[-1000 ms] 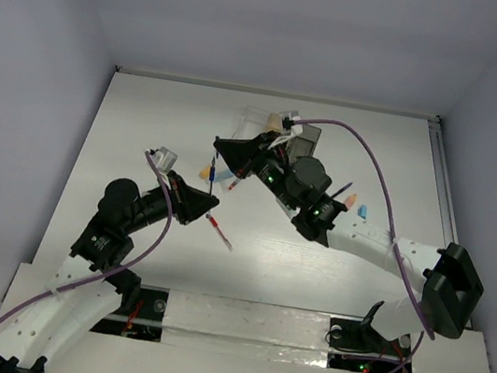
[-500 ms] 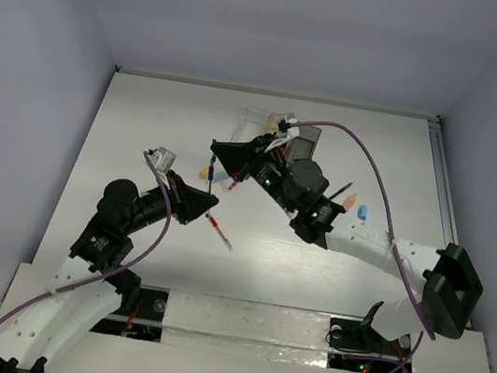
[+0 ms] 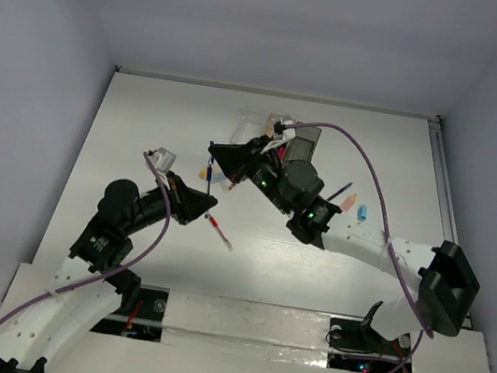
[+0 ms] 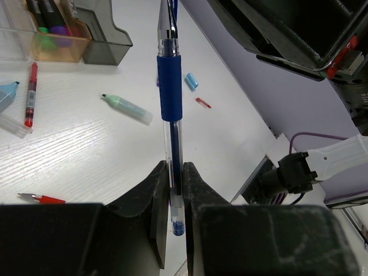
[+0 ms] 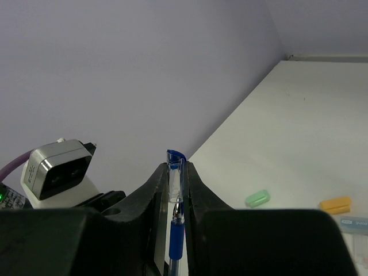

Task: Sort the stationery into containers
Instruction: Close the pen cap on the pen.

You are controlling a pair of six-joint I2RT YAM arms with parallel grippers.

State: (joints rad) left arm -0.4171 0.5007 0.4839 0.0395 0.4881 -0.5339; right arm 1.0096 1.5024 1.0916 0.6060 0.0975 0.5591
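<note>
Comparing with a second ago, the right tool creeps slightly left, it stays clamped on the blue pen's cap and the left tool on the pen above the counter, so sorting's unfinished, containers still waiting

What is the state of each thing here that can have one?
blue pen: in the air, held by the left gripper, its cap in the right.
left gripper: jaws shut on the blue pen.
right gripper: jaws shut on the blue pen's cap.
green marker: lying loose, not in a box.
tan box: open, markers inside.
</note>
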